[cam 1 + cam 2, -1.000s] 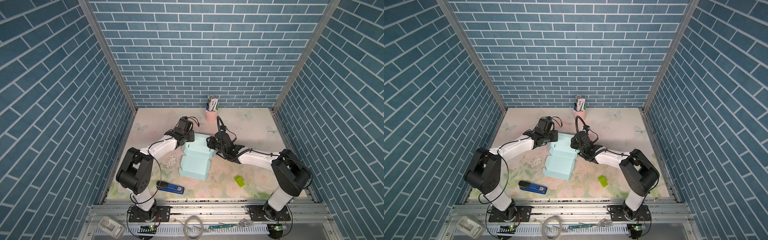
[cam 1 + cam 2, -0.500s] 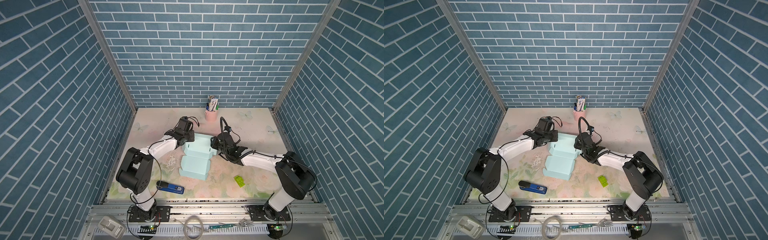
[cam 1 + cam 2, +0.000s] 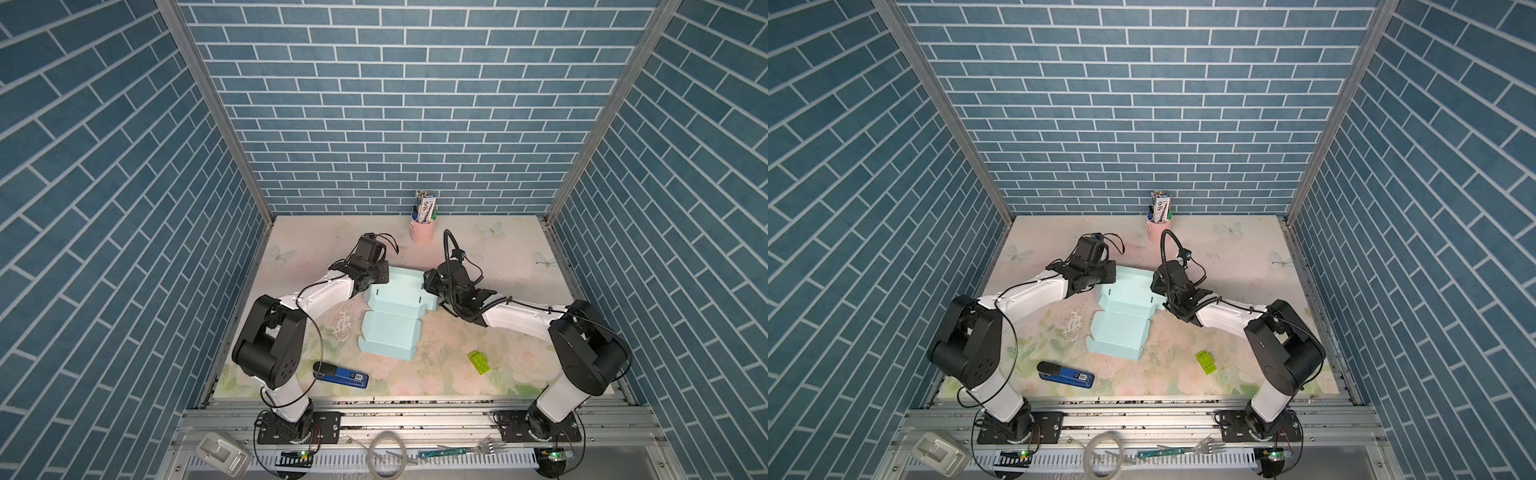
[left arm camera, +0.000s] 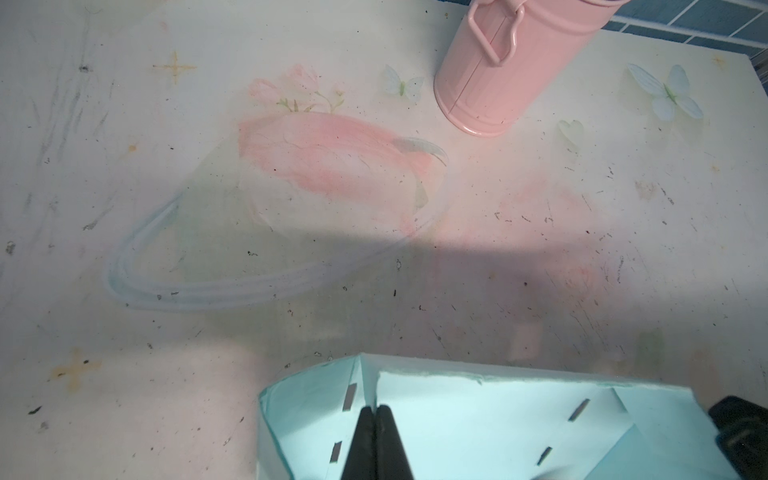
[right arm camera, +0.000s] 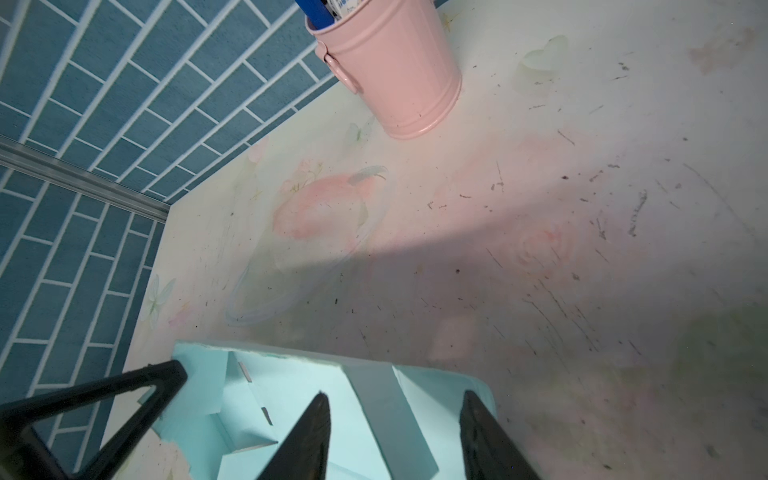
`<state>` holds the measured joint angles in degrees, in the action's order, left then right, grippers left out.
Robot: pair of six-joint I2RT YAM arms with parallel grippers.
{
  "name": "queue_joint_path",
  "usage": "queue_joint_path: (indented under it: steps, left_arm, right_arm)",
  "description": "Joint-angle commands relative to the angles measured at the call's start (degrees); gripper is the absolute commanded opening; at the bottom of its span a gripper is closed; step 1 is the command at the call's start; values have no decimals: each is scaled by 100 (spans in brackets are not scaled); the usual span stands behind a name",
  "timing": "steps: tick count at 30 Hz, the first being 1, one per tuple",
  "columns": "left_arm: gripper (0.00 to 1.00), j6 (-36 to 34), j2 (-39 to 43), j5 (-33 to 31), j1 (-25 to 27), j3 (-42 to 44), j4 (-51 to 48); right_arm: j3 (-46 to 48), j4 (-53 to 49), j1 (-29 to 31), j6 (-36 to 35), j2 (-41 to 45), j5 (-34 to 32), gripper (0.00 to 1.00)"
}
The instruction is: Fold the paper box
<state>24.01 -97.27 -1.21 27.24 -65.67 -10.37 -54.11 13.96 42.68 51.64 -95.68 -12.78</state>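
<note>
The paper box (image 3: 392, 322) (image 3: 1121, 328) is a pale mint card sheet, partly folded, lying mid-table in both top views. Its near half is a shallow tray and its far half has raised flaps. My left gripper (image 3: 381, 286) (image 4: 377, 409) is at the box's far left corner, shut on a raised fold of the box (image 4: 498, 428). My right gripper (image 3: 427, 286) (image 5: 395, 405) is open at the box's right side. Its fingers (image 5: 316, 428) straddle an upright flap of the box (image 5: 282, 386) without pinching it.
A pink pen cup (image 3: 422, 230) (image 4: 498, 75) (image 5: 395, 70) stands at the back, close behind both grippers. A blue stapler (image 3: 340, 376) lies front left and a small green brick (image 3: 478, 361) front right. Blue brick walls close in the table on three sides.
The right wrist has shifted a little at the box's right edge and its jaws have widened slightly. The left gripper has held still, shut at the far left corner.
</note>
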Motion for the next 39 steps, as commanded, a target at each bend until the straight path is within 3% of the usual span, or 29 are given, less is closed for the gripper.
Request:
queue_joint_path:
  steps: [1,13,18,21,28,32,39]
  left_arm:
    - [0,55,44,25,18,89,88]
    - [0,106,12,34,27,89,142]
    - [0,103,19,42,28,81,128]
    - [0,74,25,55,27,81,140]
    - [0,98,-44,277,27,73,272]
    - [0,86,-85,376,27,19,274]
    - [0,46,-195,481,31,-111,312]
  right_arm:
    - [-301,-82,-10,-145,-197,215,51]
    - [-670,87,465,332,-661,554,49]
    - [-448,56,445,162,-379,399,49]
    - [-206,113,296,-257,-76,457,50]
    - [-373,131,-663,-1872,-50,2640,49]
    - [-991,-689,-958,-3017,-210,3478,49]
    - [-2187,-2110,-1042,-4146,-708,3995,47]
